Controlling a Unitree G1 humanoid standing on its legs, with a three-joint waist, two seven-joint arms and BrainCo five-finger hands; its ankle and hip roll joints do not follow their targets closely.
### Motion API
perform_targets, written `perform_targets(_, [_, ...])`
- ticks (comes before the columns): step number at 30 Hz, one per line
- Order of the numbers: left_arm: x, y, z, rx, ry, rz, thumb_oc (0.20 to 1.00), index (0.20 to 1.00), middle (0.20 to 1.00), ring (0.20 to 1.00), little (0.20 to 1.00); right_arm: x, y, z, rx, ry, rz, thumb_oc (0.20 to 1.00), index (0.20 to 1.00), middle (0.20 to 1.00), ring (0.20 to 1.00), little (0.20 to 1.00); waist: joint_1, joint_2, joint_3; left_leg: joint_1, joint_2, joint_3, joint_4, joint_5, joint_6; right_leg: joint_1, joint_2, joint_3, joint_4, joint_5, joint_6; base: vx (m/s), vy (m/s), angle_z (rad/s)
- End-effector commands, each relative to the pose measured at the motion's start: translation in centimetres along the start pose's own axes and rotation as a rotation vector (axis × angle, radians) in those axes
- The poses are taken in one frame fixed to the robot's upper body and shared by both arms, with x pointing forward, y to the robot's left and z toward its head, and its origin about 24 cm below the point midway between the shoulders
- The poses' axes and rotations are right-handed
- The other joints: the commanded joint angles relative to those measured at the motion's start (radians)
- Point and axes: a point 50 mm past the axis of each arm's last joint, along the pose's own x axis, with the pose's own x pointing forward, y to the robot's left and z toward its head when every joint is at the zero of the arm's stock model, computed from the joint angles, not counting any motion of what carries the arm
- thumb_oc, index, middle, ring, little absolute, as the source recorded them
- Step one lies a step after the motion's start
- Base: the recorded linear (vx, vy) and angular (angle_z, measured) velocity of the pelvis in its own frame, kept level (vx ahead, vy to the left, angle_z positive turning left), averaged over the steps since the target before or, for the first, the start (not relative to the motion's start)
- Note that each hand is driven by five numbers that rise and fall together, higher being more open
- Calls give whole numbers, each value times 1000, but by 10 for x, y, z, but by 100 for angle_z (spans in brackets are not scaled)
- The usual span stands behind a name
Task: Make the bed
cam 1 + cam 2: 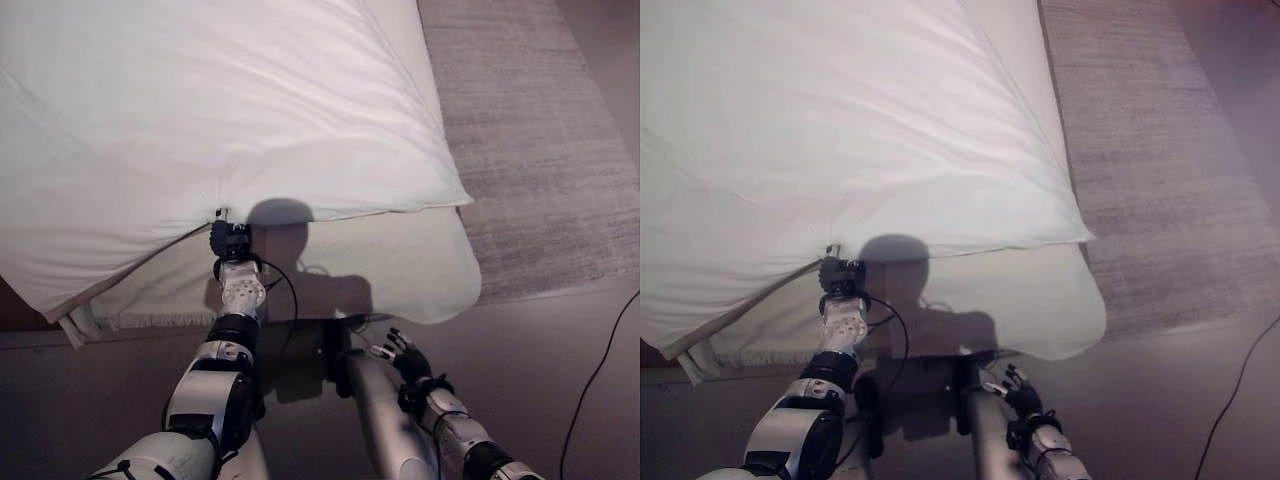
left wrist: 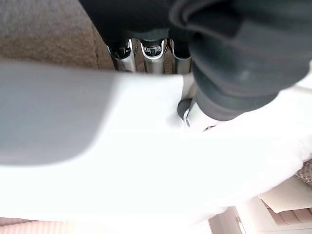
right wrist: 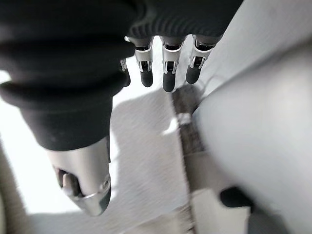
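Gripping the near edge of the white cotton duvet, the left hand has its fingers curled into the fabric, which puckers into radiating creases at that one spot. The duvet covers most of the bed; its near right corner falls short of the foot, leaving a strip of the pale cream sheet bare above the grey woven rug. The right hand hangs low beside the bed with relaxed fingers, holding nothing. The chief risk, as I judge it, is a lopsided pull: a single pinch point could drag the cover askew and bunch it (the left edge already droops lower). The thin fold might also slip from the fingers.
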Motion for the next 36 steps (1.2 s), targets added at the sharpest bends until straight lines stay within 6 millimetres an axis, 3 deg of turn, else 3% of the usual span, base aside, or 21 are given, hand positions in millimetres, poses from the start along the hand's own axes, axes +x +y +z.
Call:
perform_targets(1, [-8,-51,-17,-11,44,-293,200,200,200,200,200,-2,9,14,92,-95,49,1000,1000,1000,1000,1000,8,32,-25,-12,-26,4,-19,12,9,30,-40,60,-130,87,107,-18,8,6])
perform_targets(4, [-15,-60,-22,-43,62,-346,200,200,200,200,200,1,23,27,150,-142,106,1000,1000,1000,1000,1000,19,35,-15,-7,-31,1,-27,17,13,39,-39,61,-141,94,106,-2,5,6])
perform_targets(7, [-15,-60,-22,-42,62,-347,200,200,200,200,200,2,23,28,151,-143,107,1000,1000,1000,1000,1000,19,34,-18,-13,-32,1,-30,24,14,34,-40,61,-144,100,106,0,0,0])
perform_targets(8, [-26,-78,-33,-98,90,-418,200,200,200,200,200,10,41,43,384,-175,158,1000,1000,1000,1000,1000,36,50,-7,-7,-42,-4,-40,24,18,47,-47,54,-154,100,108,0,0,0])
perform_targets(10, [-37,-93,-41,-143,112,-472,200,200,200,200,200,18,60,57,618,-191,223,1000,1000,1000,1000,1000,55,62,7,1,-51,-12,-52,29,23,60,-50,48,-160,100,109,4,32,9])
perform_targets(11, [-38,-94,-41,-143,112,-474,200,200,200,200,200,18,60,58,620,-192,224,1000,1000,1000,1000,1000,55,62,4,-4,-52,-12,-54,35,24,55,-50,48,-163,106,109,15,23,14])
perform_targets(13, [-47,-103,-45,-176,124,-508,200,200,200,200,200,25,80,71,844,-190,285,1000,1000,1000,1000,1000,76,76,15,-1,-61,-22,-56,30,27,67,-54,38,-160,97,108,3,23,5])
perform_targets(14, [-47,-103,-45,-176,124,-509,200,200,200,200,200,25,80,72,845,-192,287,1000,1000,1000,1000,1000,76,76,15,-4,-62,-22,-58,36,28,64,-55,38,-162,102,108,0,21,12])
perform_targets(15, [-52,-110,-46,-201,124,-532,200,200,200,200,200,29,94,88,968,-203,342,1000,1000,1000,1000,1000,92,85,23,-3,-71,-30,-62,33,29,74,-58,32,-164,98,108,-19,6,17])
perform_targets(16, [-52,-111,-46,-201,124,-534,200,200,200,200,200,29,94,89,970,-206,344,1000,1000,1000,1000,1000,92,84,23,-7,-72,-30,-64,39,30,70,-58,31,-166,103,107,5,13,22])
perform_targets(17, [-55,-119,-43,-216,110,-555,200,200,200,200,200,30,107,108,1024,-223,417,1000,1000,1000,1000,1000,105,87,30,-6,-82,-40,-69,38,31,77,-63,23,-168,100,108,-19,8,16])
perform_targets(22, [-59,-124,-37,-217,79,-562,200,200,200,200,200,25,123,139,1065,-279,550,1000,1000,1000,1000,1000,120,90,37,-15,-95,-53,-84,53,36,73,-76,8,-170,108,108,-1,11,21])
perform_targets(28, [-59,-123,-19,-133,-34,-519,200,200,200,200,200,13,122,189,1178,-460,650,1000,1000,1000,1000,1000,134,107,47,-29,-107,-63,-80,56,43,58,-88,-1,-147,101,109,-6,20,8])
perform_targets(30, [-59,-124,-19,-131,-34,-518,200,200,200,200,200,13,122,190,1177,-461,649,1000,1000,1000,1000,1000,133,108,46,-31,-108,-64,-79,56,43,56,-89,-2,-145,101,109,0,13,8])
perform_targets(31, [-59,-119,-11,-135,-68,-498,200,200,200,200,200,7,116,204,1187,-537,687,1000,1000,1000,1000,1000,133,111,42,-41,-108,-67,-72,57,43,48,-90,-4,-138,97,108,2,14,5])
perform_targets(36, [-60,-114,-3,-129,-97,-482,200,200,200,200,200,-1,100,220,1223,-655,714,1000,1000,1000,1000,1000,128,118,28,-50,-108,-68,-72,55,45,30,-89,-3,-127,92,108,0,4,1])
